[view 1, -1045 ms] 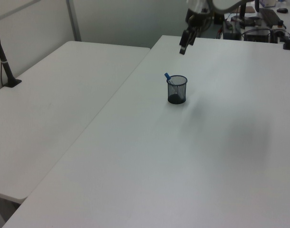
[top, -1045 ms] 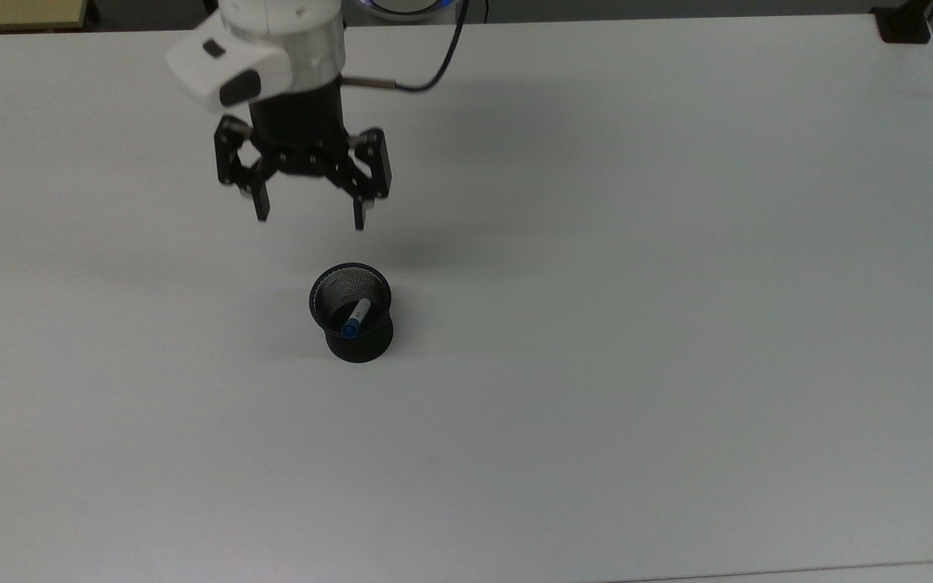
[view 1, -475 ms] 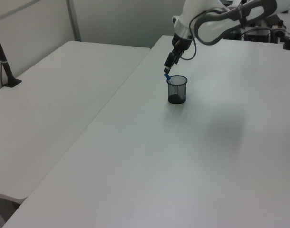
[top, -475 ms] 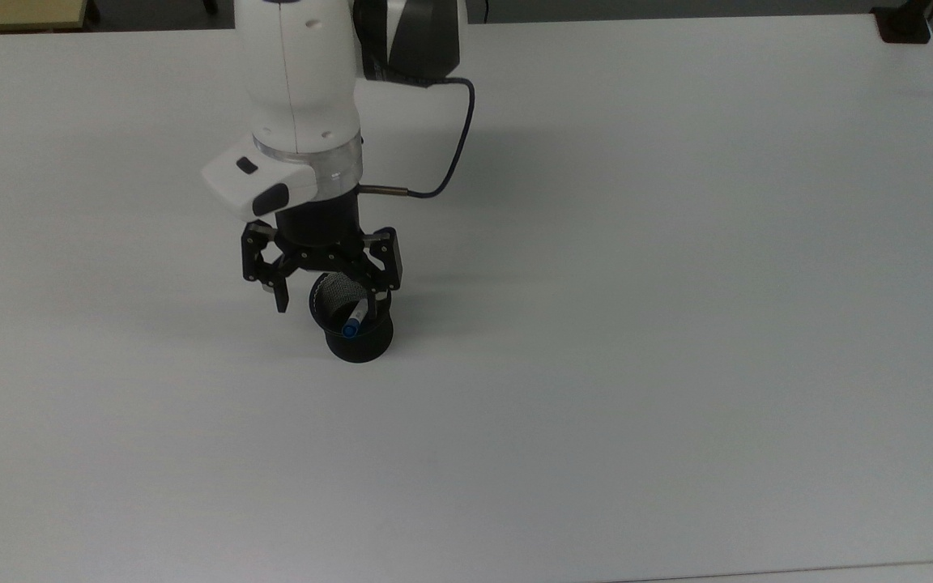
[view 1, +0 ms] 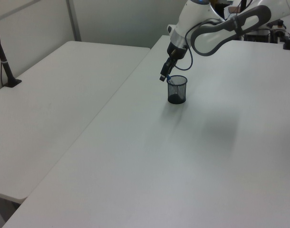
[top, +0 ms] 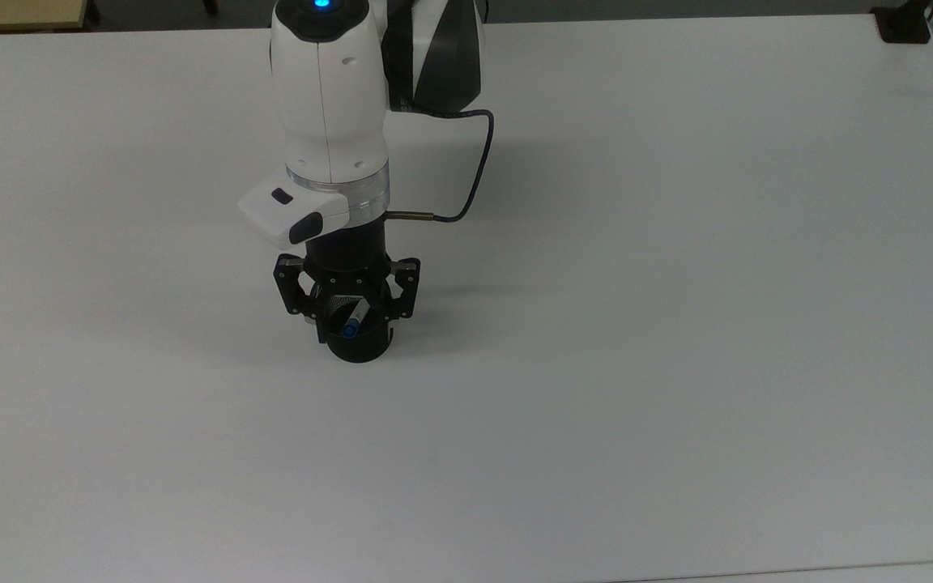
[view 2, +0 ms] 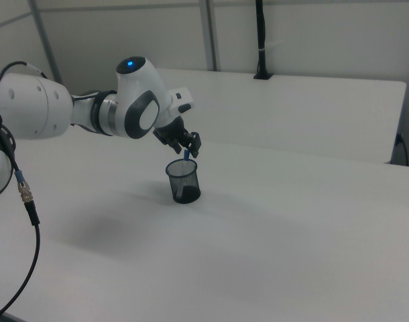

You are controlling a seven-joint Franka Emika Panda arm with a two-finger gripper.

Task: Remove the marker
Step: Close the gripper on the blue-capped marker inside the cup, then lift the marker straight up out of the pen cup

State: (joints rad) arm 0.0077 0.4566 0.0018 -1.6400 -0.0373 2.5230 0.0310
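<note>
marker [top: 352, 319] leaning inside black mesh cup [top: 358, 346] on white table [top: 677, 324], blue cap up against the rim at about 6 o'clock in the top view. gripper [top: 348, 317] right over the cup mouth, fingers spread either side of the marker top, not clamped on it.

No text, label, brand, number or sign can be read anywhere.

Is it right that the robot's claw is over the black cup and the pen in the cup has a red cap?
Not quite. The cap is blue, not red, as the top view shows. The rest holds: the claw is over the black cup, and the pen stands inside it.
</note>
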